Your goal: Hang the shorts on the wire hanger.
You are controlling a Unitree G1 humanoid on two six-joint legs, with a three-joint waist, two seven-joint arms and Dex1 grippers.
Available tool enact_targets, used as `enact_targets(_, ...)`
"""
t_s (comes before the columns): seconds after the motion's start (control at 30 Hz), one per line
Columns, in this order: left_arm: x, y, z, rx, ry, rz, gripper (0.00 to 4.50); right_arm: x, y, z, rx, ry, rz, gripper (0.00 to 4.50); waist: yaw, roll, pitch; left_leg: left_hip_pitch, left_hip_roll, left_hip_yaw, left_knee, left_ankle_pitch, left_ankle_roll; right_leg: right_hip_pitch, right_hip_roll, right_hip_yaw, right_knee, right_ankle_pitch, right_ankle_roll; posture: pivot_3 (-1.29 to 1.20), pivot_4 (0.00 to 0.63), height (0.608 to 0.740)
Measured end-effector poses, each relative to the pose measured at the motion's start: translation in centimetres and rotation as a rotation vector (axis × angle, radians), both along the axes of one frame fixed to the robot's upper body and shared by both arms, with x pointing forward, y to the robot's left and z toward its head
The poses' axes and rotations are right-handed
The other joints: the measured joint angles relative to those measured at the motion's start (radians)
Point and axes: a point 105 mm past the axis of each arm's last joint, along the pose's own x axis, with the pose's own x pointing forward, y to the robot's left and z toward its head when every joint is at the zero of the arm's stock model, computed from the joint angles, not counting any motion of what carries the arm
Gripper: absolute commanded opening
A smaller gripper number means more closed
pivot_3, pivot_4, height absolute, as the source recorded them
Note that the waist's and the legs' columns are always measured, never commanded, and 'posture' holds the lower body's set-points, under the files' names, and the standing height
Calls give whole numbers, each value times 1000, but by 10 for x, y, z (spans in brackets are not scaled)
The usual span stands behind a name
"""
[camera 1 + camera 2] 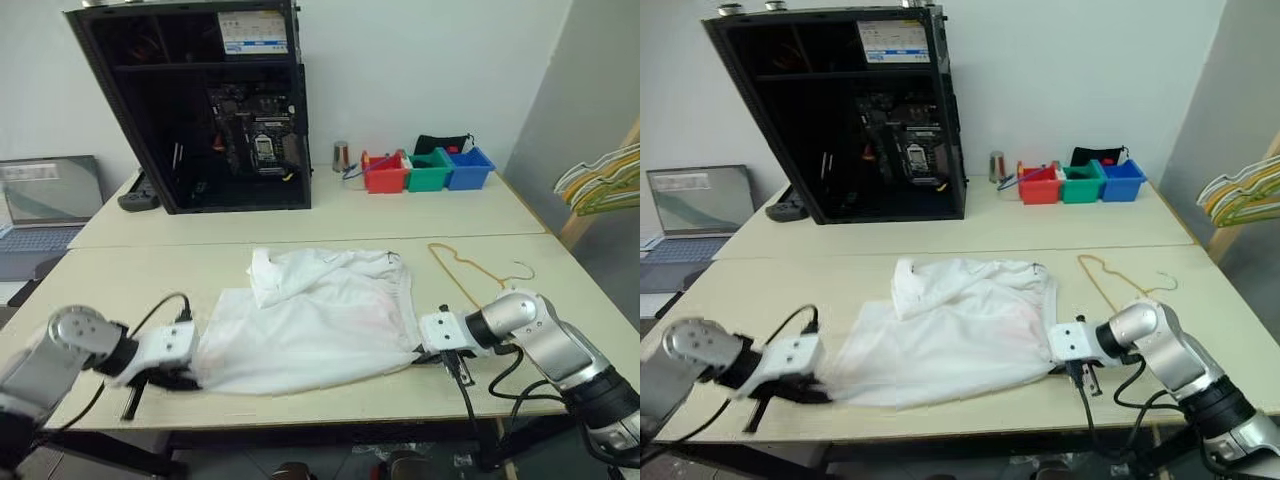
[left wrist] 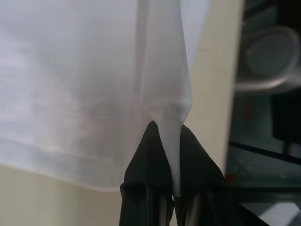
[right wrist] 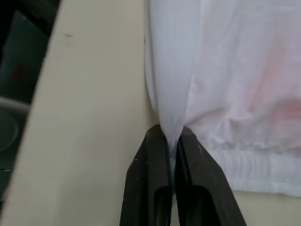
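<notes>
Three small bins, a red bin [image 1: 385,175], a green bin [image 1: 429,170] and a blue bin [image 1: 468,168], are sitting in a row at the far side of the table [image 1: 330,215], their contents too small to make out, apart from something dark showing behind the green one. An open black computer case [image 1: 200,100] is standing beside them, its circuit board exposed.

Nearer the front edge, the shorts [image 1: 320,320] are lying spread and wrinkled on the table, a faint pinkish patch showing through the white fabric. The left gripper [image 2: 170,141] is reaching in low from the shorts' left side, its black fingers [image 2: 150,160] pinched tight on a fold of the white cloth. The right gripper [image 3: 173,141] is coming in from the opposite side, angled downward, its fingers [image 3: 197,165] likewise pressed together on a gathered pleat of the same garment at the table's near edge.

The wire hanger [image 1: 470,268] is lying flat on the table just beyond the right arm, apart from the shorts, its hook [image 1: 523,272] pointing toward the table's right edge.
</notes>
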Motion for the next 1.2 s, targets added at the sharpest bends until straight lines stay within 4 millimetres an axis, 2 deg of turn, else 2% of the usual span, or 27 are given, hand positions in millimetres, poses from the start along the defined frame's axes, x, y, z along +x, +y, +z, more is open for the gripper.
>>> enact_targets(0.03, 20, 1, 7, -3, -75, 29, 26, 17, 2, 8, 8, -32, -31, 0, 0, 0, 0, 0, 0, 0, 1, 0, 0, 0, 1, 0, 0, 3, 5, -37, 0, 740)
enact_targets(0.1, 46, 1, 17, 1, -169, 64, 26, 38, 3, 20, 17, -70, -72, 0, -3, -2, -1, -1, 0, -1, 0, 0, -1, -2, 1, 1, 0, 4, 5, -36, 0, 740)
enact_targets(0.23, 104, 10, 49, 78, -415, 163, 26, 91, 16, 53, 86, -218, -173, 0, -11, -6, -3, -12, -1, -1, 2, 2, -6, -15, 1, 7, 1, 8, -2, -41, 0, 740)
enact_targets(0.27, 126, 17, 69, 114, -525, 244, 26, 119, 22, 70, 131, -334, -262, 0, -17, -9, -1, -16, -2, -2, 3, 4, -11, -19, 1, 7, 2, 10, -4, -49, 0, 740)
enact_targets(0.3, 144, 19, 97, 143, -650, 292, 26, 138, 32, 95, 174, -459, -313, 0, -25, -11, 0, -24, -3, -3, 1, 8, -17, -30, 1, 7, 2, 15, -6, -49, 0, 740)
enact_targets(0.33, 152, 21, 116, 160, -733, 321, 26, 147, 37, 114, 200, -552, -327, 0, -31, -12, -1, -29, -2, -4, 1, 9, -19, -35, -2, 8, 1, 17, -6, -49, 0, 740)
enact_targets(0.37, 163, 27, 149, 163, -876, 404, 26, 161, 40, 145, 241, -726, -369, 0, -35, -13, -1, -35, -3, -5, 2, 9, -19, -41, -5, 7, 2, 17, -6, -47, 0, 740)
enact_targets(0.4, 175, 29, 205, 104, -1114, 549, 26, 170, 47, 192, 333, -976, -410, 0, -36, -16, 1, -43, -4, -5, 2, 11, -22, -50, -6, 7, 4, 17, -6, -47, 0, 740)
enact_targets(0.43, 174, 31, 237, 70, -1231, 616, 26, 169, 55, 218, 387, -1083, -408, 0, -43, -19, 0, -53, -4, -5, 2, 13, -25, -61, -6, 7, 2, 20, -7, -47, 0, 740)
enact_targets(0.47, 166, 38, 283, 16, -1400, 702, 26, 163, 61, 254, 471, -1222, -395, 0, -50, -21, -3, -55, -5, -4, 1, 13, -25, -66, -8, 9, 3, 20, -7, -41, 0, 740)
enact_targets(0.5, 159, 40, 306, -26, -1496, 746, 26, 156, 66, 271, 520, -1301, -366, 0, -56, -20, -8, -53, -6, -3, -1, 12, -24, -65, -9, 9, 2, 19, -5, -38, 0, 740)
enact_targets(0.57, 147, 45, 329, -71, -1627, 786, 26, 146, 73, 285, 580, -1393, -312, 0, -64, -16, -18, -51, -6, 0, -1, 9, -19, -63, -9, 10, 1, 17, -2, -33, 0, 740)
enact_targets(0.6, 145, 48, 328, -63, -1663, 786, 26, 144, 76, 282, 600, -1404, -290, 0, -67, -14, -19, -48, -6, 1, -2, 9, -18, -61, -9, 12, 0, 17, -1, -31, 0, 740)
enact_targets(0.67, 144, 59, 306, -21, -1674, 781, 26, 143, 85, 257, 586, -1368, -229, 0, -77, -13, -20, -46, -6, 4, -3, 8, -18, -60, -9, 13, 2, 17, -2, -29, 0, 740)
enact_targets(0.73, 145, 71, 265, -2, -1609, 796, 26, 141, 94, 223, 565, -1271, -172, 0, -91, -12, -19, -41, -6, 4, -3, 9, -17, -56, -8, 13, 3, 20, -3, -28, 0, 740)
enact_targets(0.8, 141, 84, 207, -17, -1478, 845, 26, 136, 103, 184, 549, -1134, -112, 0, -103, -11, -18, -33, -5, 4, 0, 7, -13, -47, -7, 13, 3, 22, -3, -23, 0, 740)
enact_targets(0.83, 133, 89, 169, -21, -1381, 875, 26, 131, 107, 166, 538, -1067, -83, 0, -108, -10, -18, -31, -4, 3, 1, 7, -12, -45, -6, 13, 4, 25, -2, -20, 0, 740)
enact_targets(0.9, 110, 85, 112, -12, -1221, 873, 26, 126, 102, 134, 505, -947, -75, 0, -116, -10, -18, -27, -3, 1, 1, 7, -11, -40, -5, 13, 3, 26, -3, -12, 0, 740)
enact_targets(0.93, 102, 80, 93, -22, -1151, 878, 26, 126, 100, 121, 483, -892, -85, 0, -110, -11, -18, -26, -3, -2, 0, 7, -11, -38, -3, 9, 1, 26, -3, -4, 2, 740)
enact_targets(0.97, 80, 78, 70, -24, -1045, 899, 26, 121, 100, 106, 473, -819, -85, 0, -111, -12, -18, -25, -1, -3, 0, 7, -11, -37, -1, 12, 1, 27, -4, 7, 6, 740)
enact_targets(1.0, 45, 67, 31, -23, -793, 884, 26, 108, 92, 78, 453, -714, -83, 0, -108, -12, -21, -18, 0, -6, -1, 4, -9, -30, -1, 12, 1, 23, -7, 15, 9, 740)
enact_targets(1.03, 29, 61, 11, -11, -658, 859, 26, 103, 87, 62, 440, -660, -99, 0, -107, -13, -24, -17, 0, -7, -1, 3, -10, -29, -1, 12, 2, 20, -8, 19, 12, 740)
enact_targets(1.07, 4, 51, -14, -13, -453, 816, 26, 93, 80, 35, 410, -571, -123, 0, -98, -13, -24, -17, 0, -8, 0, 1, -9, -28, 2, 10, 3, 18, -10, 25, 17, 740)
enact_targets(1.1, -17, 46, -30, 5, -304, 774, 26, 83, 78, 14, 387, -500, -136, 0, -88, -12, -22, -19, 1, -8, 0, 1, -9, -30, 5, 9, 3, 18, -10, 26, 19, 740)
enact_targets(1.13, -32, 45, -37, 27, -211, 734, 26, 70, 76, -5, 359, -431, -138, 0, -75, -10, -19, -19, 2, -9, 0, 1, -9, -30, 8, 8, 3, 17, -12, 27, 20, 740)
enact_targets(1.2, -44, 53, -31, 109, -162, 657, 26, 51, 77, -19, 318, -359, -106, 0, -50, -3, -14, -16, 2, -8, -1, 1, -9, -28, 11, 7, 3, 15, -9, 27, 22, 740)
